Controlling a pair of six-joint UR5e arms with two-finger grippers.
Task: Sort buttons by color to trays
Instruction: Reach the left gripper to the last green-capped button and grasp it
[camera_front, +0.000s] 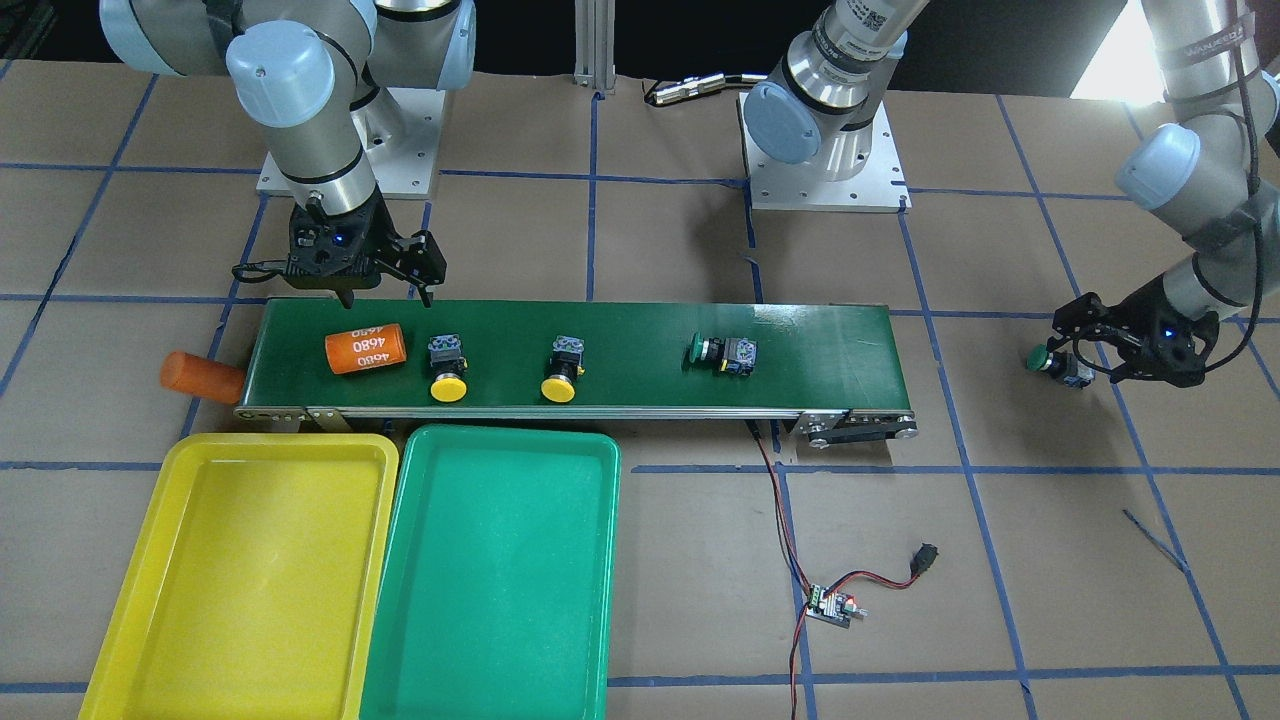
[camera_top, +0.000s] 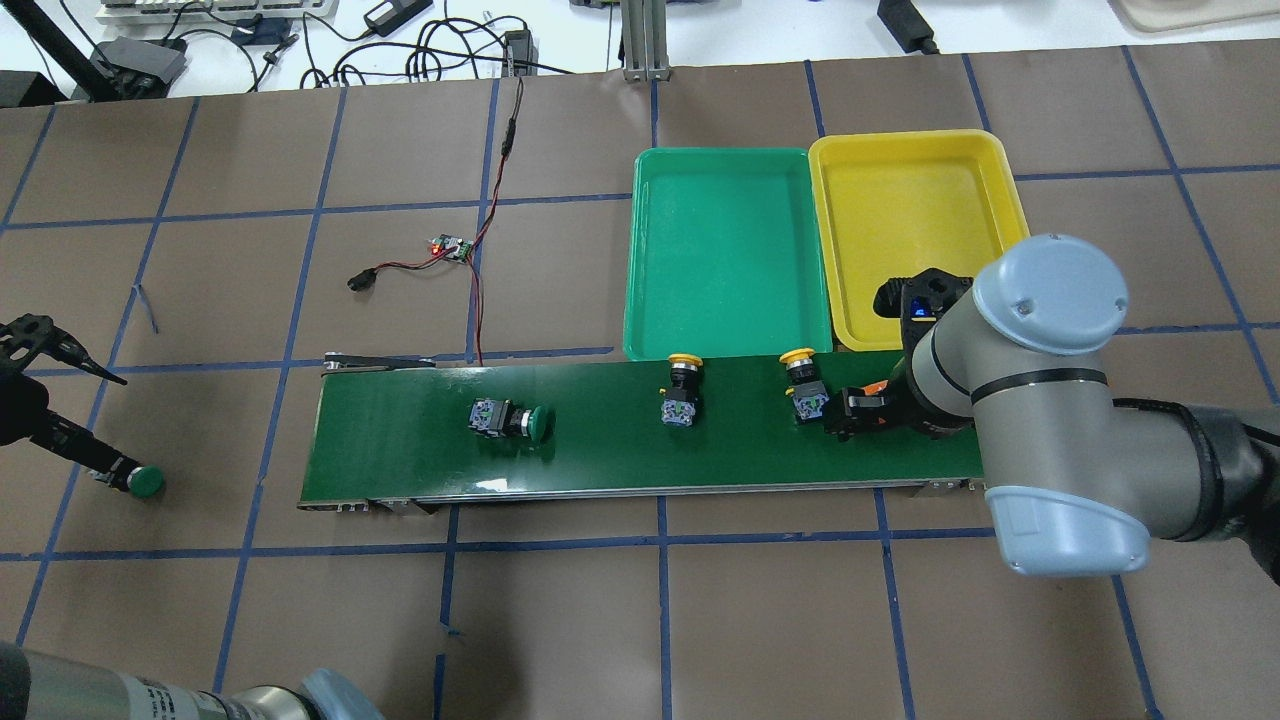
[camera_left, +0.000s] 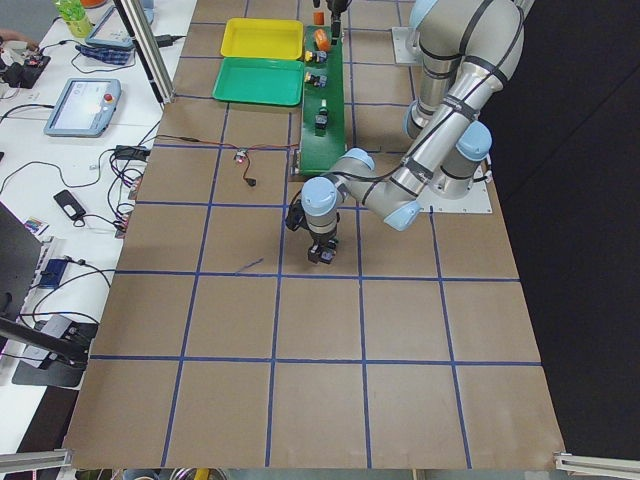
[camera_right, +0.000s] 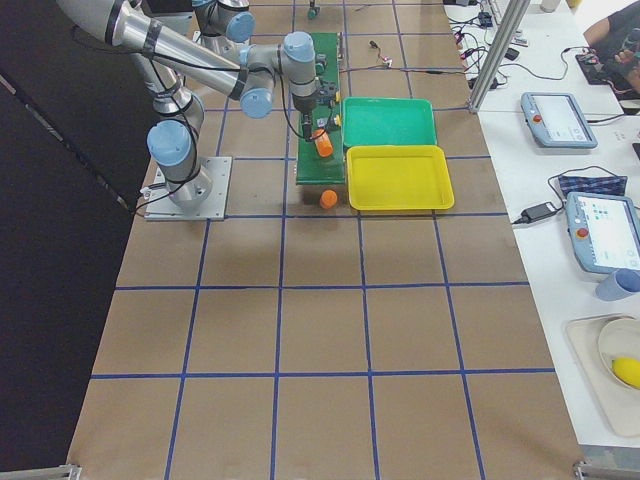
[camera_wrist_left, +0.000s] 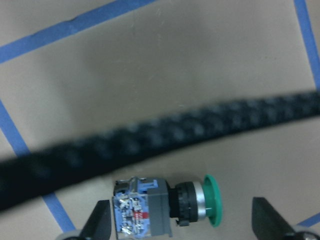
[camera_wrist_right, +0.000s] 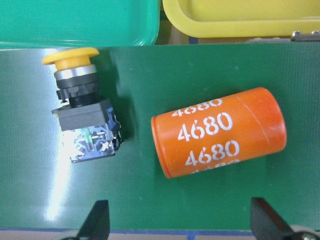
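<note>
Fingers (camera_wrist_left: 100, 222) of the left gripper (camera_front: 1068, 342) were spread wide and gripped nothing. A green button (camera_wrist_left: 165, 207) lay on its side between them, on the table (camera_front: 1000, 560) past the left end of the conveyor belt (camera_front: 820, 340). One finger sat just beside its grey body; the other was clear of the cap.

Over at the belt's right end, the right gripper (camera_front: 388, 298) hung low with its fingers released too, also empty. Below it, an orange cylinder (camera_wrist_right: 220, 132) printed "4680" lay on the belt, and just beside that was the first yellow button (camera_wrist_right: 82, 112), its cap pointing to the belt's far edge. The other yellow button (camera_front: 563, 368) lay near the belt's middle, turned the same way. The second green button (camera_front: 722, 352) lay toward the left end.

A second orange cylinder (camera_front: 200, 375) lay on the table, touching the belt's right end. The yellow tray (camera_front: 280, 440) and green tray (camera_front: 510, 432) sat side by side along the belt's far edge, yellow nearer the right end. Neither held a button.
</note>
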